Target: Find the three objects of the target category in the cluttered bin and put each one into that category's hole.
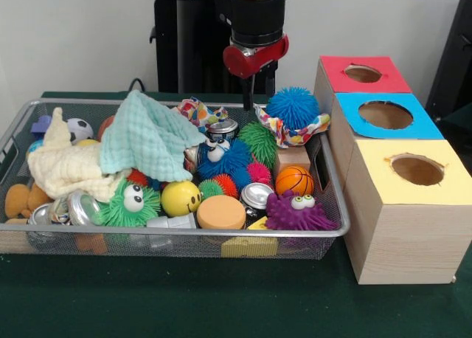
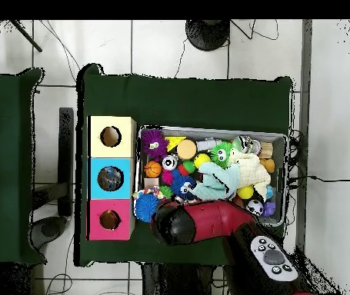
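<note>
The wire mesh bin (image 1: 184,233) is full of toys and cloths; it also shows in the overhead view (image 2: 279,138). A tan-brown plush (image 1: 18,199) lies at the bin's left end, partly under a cream cloth (image 1: 63,167). I see no other plush animal; the clutter and cloths hide much. The red-topped box's round hole (image 1: 362,73) is at the far right of the bin and also shows overhead (image 2: 110,220). My gripper (image 1: 259,94) hangs over the bin's far edge, near a blue spiky ball (image 1: 293,106). Its fingers are apart and hold nothing.
A mint cloth (image 1: 147,135) drapes over the bin's middle left. Spiky googly-eyed balls (image 1: 133,201), a small basketball (image 1: 294,180), a yellow smiley ball (image 1: 181,198) and cans fill the rest. The blue-topped box (image 1: 385,114) and the yellow-topped box (image 1: 417,169) stand in line with the red one.
</note>
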Motion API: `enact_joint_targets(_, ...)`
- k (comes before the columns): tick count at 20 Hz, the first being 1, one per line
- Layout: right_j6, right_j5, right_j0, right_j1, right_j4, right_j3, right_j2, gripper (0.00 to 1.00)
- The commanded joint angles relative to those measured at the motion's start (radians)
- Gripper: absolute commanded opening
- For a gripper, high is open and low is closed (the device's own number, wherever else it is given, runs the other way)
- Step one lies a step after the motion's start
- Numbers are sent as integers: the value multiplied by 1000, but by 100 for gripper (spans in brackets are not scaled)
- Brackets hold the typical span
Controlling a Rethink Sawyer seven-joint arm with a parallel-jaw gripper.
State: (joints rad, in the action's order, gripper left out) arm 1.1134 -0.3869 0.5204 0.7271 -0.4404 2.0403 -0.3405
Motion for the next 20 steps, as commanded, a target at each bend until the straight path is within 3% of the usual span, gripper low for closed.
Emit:
enact_joint_targets(1, 182, 32, 13, -28, 69, 47, -61, 100)
enact_joint_targets(10, 172, 78, 41, -77, 117, 85, -120, 100)
enact_joint_targets(20, 176, 167, 32, -146, 87, 63, -98, 100)
